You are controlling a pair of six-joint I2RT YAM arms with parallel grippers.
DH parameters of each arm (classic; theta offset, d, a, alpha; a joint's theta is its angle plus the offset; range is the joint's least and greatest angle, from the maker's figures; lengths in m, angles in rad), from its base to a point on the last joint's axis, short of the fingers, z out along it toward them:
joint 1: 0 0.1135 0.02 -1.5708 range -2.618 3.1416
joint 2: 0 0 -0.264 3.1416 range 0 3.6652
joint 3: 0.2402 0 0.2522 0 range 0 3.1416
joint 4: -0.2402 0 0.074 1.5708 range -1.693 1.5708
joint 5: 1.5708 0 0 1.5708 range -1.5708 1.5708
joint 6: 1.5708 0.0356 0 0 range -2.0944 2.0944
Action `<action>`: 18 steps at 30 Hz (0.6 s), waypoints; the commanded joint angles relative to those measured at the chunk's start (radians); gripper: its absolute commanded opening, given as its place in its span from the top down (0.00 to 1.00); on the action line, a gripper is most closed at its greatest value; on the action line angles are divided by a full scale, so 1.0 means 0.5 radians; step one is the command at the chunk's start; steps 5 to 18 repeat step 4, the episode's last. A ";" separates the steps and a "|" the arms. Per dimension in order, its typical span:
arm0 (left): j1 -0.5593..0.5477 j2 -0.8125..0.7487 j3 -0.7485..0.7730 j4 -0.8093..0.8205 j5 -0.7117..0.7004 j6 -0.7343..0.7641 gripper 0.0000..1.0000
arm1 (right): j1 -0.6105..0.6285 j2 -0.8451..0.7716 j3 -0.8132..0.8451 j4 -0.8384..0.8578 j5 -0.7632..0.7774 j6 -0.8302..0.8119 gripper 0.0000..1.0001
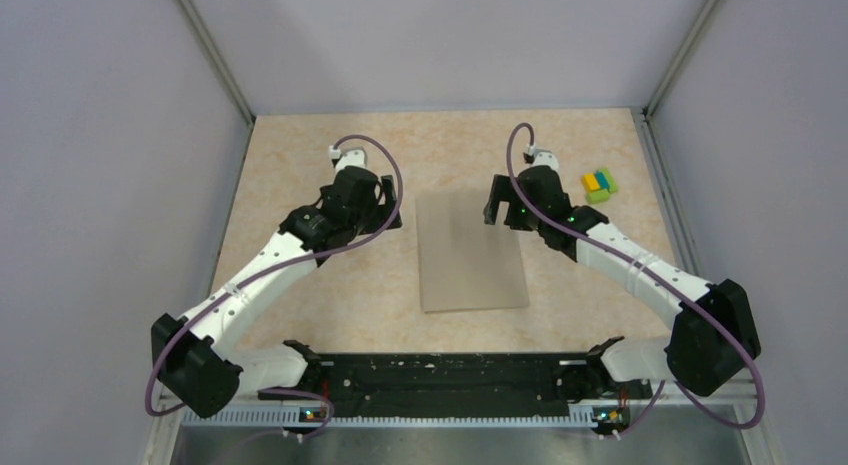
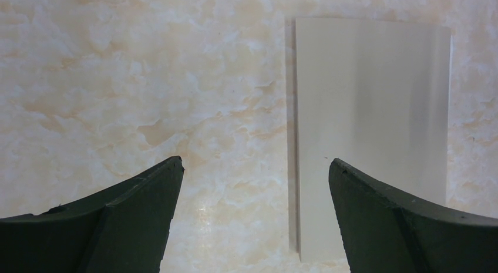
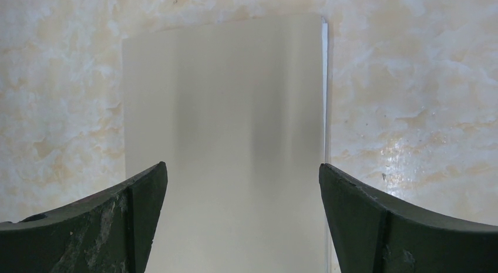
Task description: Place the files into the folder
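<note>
The tan folder (image 1: 472,250) lies flat and closed in the middle of the table. No printed sheets of the files are in view. In the right wrist view a thin white line runs along the right long edge of the folder (image 3: 223,120). My left gripper (image 1: 392,210) hangs open above the table just left of the folder's far corner. From the left wrist, its open jaws (image 2: 255,161) straddle the left edge of the folder (image 2: 373,120). My right gripper (image 1: 496,200) is open over the folder's far right corner, and nothing sits between its jaws (image 3: 242,165).
A small yellow, blue and green block cluster (image 1: 599,185) sits at the far right of the marbled table (image 1: 300,165). Grey walls and metal posts close in the sides and back. The arm bases stand along the near edge.
</note>
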 commanded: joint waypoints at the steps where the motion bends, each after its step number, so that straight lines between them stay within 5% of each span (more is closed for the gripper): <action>1: 0.008 -0.015 0.062 0.003 -0.023 0.016 0.01 | -0.013 -0.025 0.096 0.064 0.014 -0.027 0.01; 18: 0.007 -0.025 0.051 0.010 -0.017 0.012 0.01 | -0.014 -0.039 0.085 0.069 0.013 -0.029 0.01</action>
